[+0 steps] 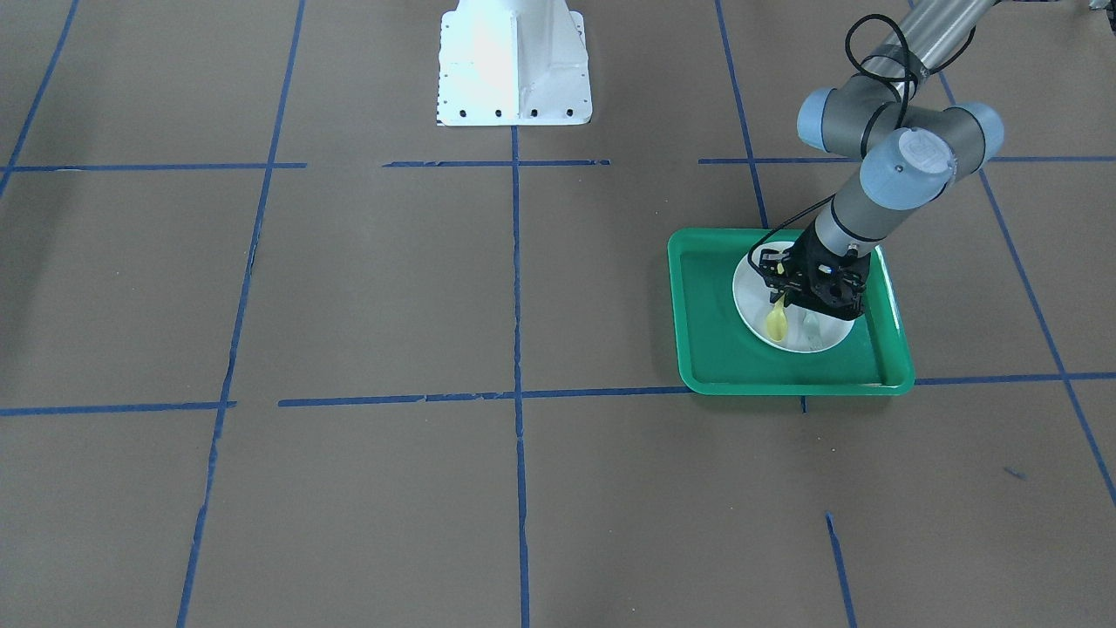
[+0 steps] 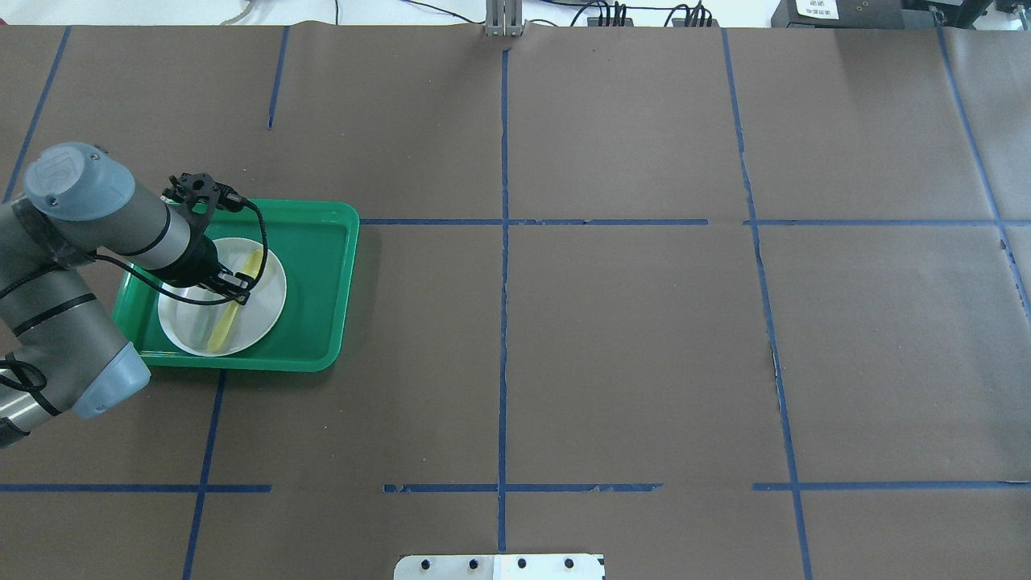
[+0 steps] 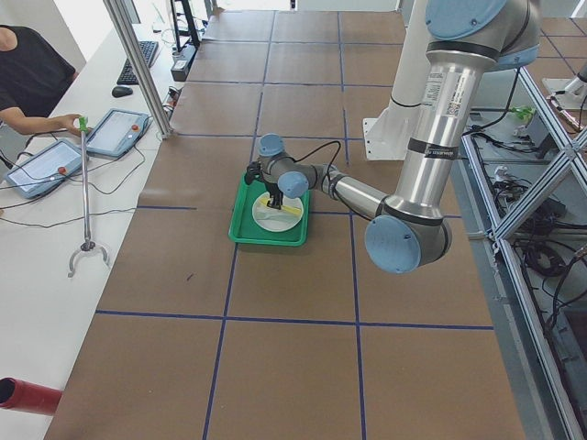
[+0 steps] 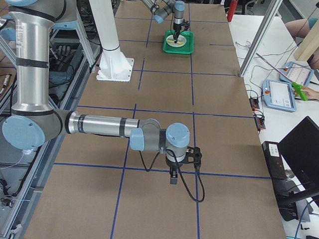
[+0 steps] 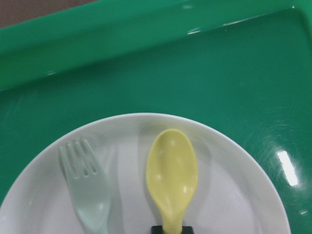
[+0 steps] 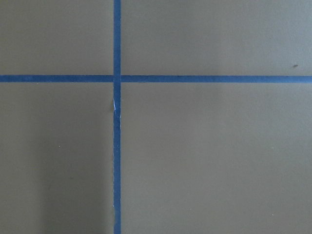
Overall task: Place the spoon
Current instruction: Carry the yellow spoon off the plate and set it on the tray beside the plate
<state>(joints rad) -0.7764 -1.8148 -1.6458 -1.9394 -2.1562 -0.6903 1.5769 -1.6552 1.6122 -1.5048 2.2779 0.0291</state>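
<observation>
The yellow spoon (image 5: 171, 175) lies along a white plate (image 5: 239, 195), its bowl pointing away from the robot. The plate sits in a green tray (image 2: 322, 282). My left gripper (image 2: 238, 292) is down over the plate and shut on the spoon's handle; in the left wrist view only a dark bit of finger shows around the handle at the bottom edge. In the front view the spoon (image 1: 776, 324) hangs just below the left gripper (image 1: 789, 301). My right gripper (image 4: 173, 179) shows only in the exterior right view, over bare table far from the tray; I cannot tell its state.
A pale grey-green fork (image 5: 87, 195) lies on the plate beside the spoon. The tray's raised rim (image 1: 697, 384) surrounds the plate. The white robot base (image 1: 513, 65) stands at the table's middle edge. Brown paper with blue tape lines covers the table.
</observation>
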